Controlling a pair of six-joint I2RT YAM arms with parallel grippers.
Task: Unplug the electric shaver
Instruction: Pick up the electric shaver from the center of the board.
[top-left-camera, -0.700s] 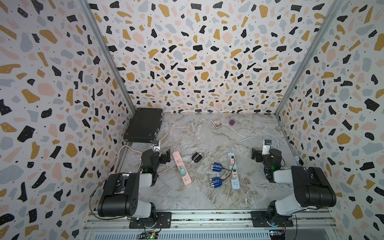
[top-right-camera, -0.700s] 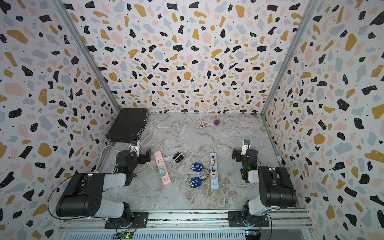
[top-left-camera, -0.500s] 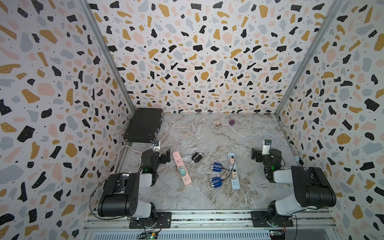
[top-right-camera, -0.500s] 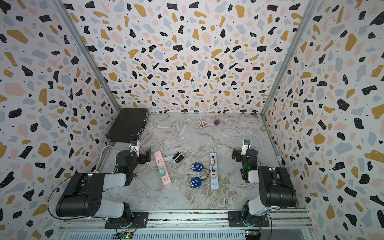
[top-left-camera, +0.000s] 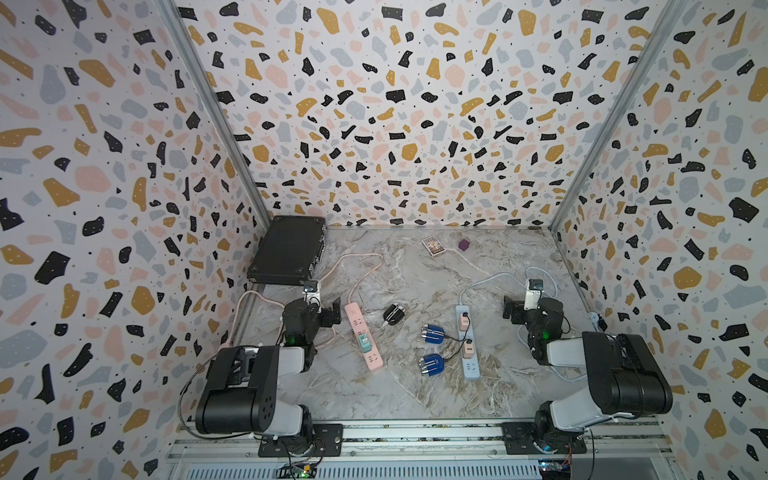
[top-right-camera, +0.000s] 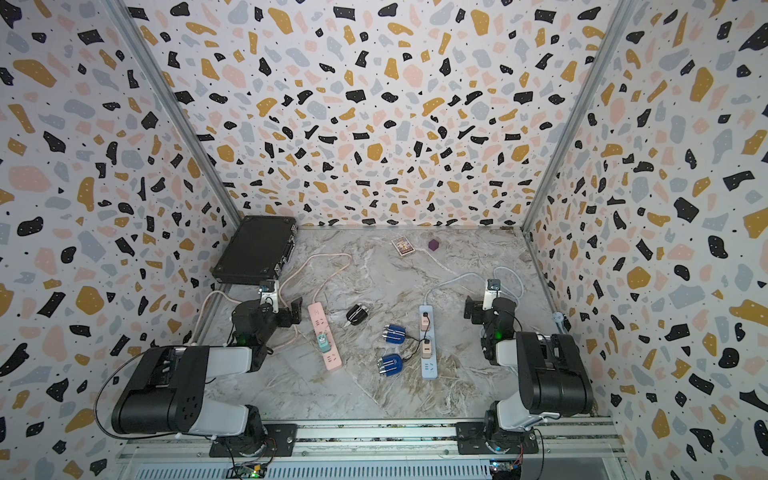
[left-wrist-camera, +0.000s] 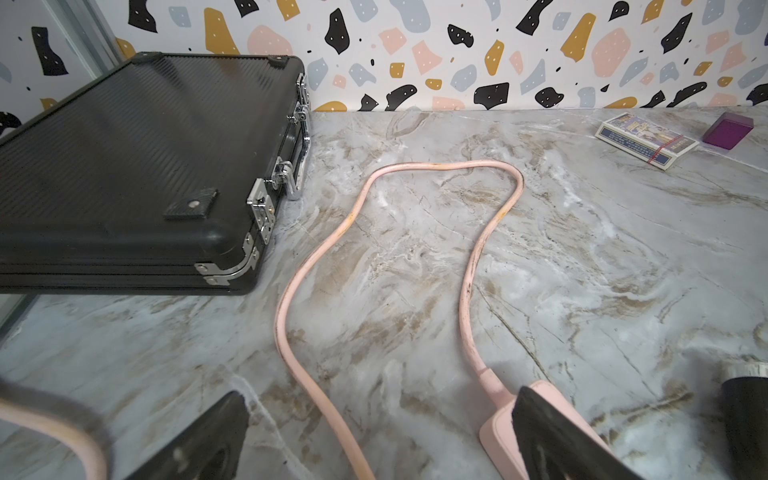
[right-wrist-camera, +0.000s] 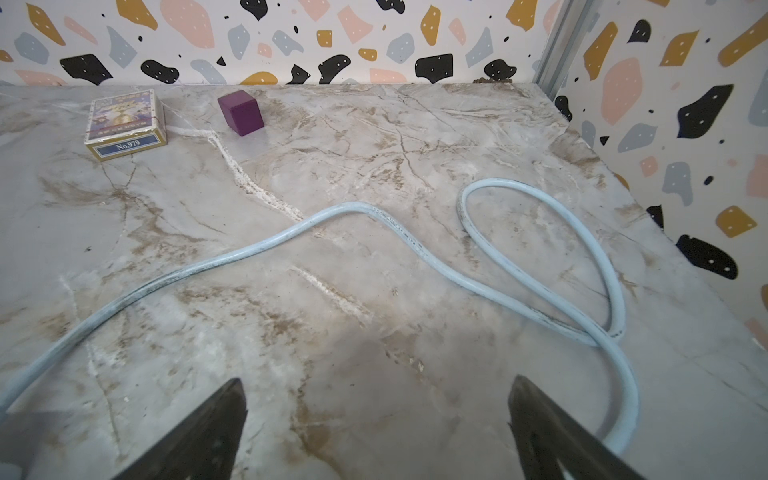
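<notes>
Black and grey, the left arm (top-left-camera: 249, 386) sits folded low by the case (top-left-camera: 289, 249), forearm stretched forward over the table (top-left-camera: 415, 395), its left gripper (left-wrist-camera: 380, 392) spread wide and empty with one finger (left-wrist-camera: 552, 428) just beside the cable end of the pink strip (top-left-camera: 353, 320). Right of that strip two blue shavers (top-left-camera: 432, 333) lie mid-table, each wired to a pink plug (top-left-camera: 464, 322) seated in the blue strip (top-left-camera: 471, 370) just beside them. Farther right, the right arm (top-left-camera: 623, 374) is folded the same way, the right gripper (right-wrist-camera: 377, 379) gaping wide and empty above the table near the pale cable (right-wrist-camera: 291, 232).
</notes>
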